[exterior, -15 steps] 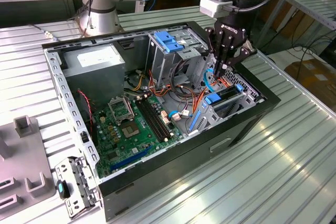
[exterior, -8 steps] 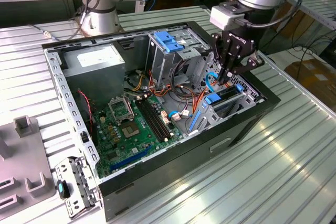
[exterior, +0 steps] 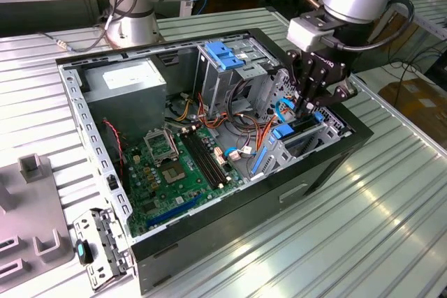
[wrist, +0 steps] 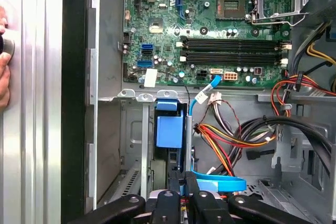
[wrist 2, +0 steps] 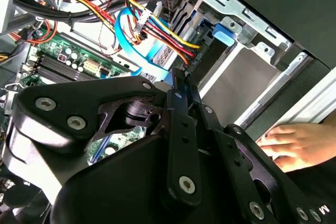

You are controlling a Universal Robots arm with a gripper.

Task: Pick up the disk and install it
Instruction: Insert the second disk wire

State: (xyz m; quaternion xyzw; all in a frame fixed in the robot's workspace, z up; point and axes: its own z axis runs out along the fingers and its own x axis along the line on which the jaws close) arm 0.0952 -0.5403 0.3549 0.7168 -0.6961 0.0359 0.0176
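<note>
The disk (exterior: pixel 299 132) stands on edge in the drive bay at the front corner of the open computer case (exterior: pixel 328 165), on the exterior view's right. One blue side rail shows in the first wrist view (wrist: pixel 170 129); the rest is sunk into the bay. My gripper (exterior: pixel 307 108) hangs straight over that bay. Its black fingertips are nearly closed in both wrist views (wrist 2: pixel 181 85) (wrist: pixel 182 196), right at the disk's upper edge. I cannot tell whether they pinch anything. A light-blue flat cable (wrist: pixel 218 183) loops beside the fingers.
Red, yellow and black wires (wrist: pixel 226 135) crowd the space beside the bay. The green motherboard (exterior: pixel 181 165) lies in the case floor, a metal cage with a blue latch (exterior: pixel 225 57) behind it. A person's hand (wrist 2: pixel 294 145) rests by the case's outer wall.
</note>
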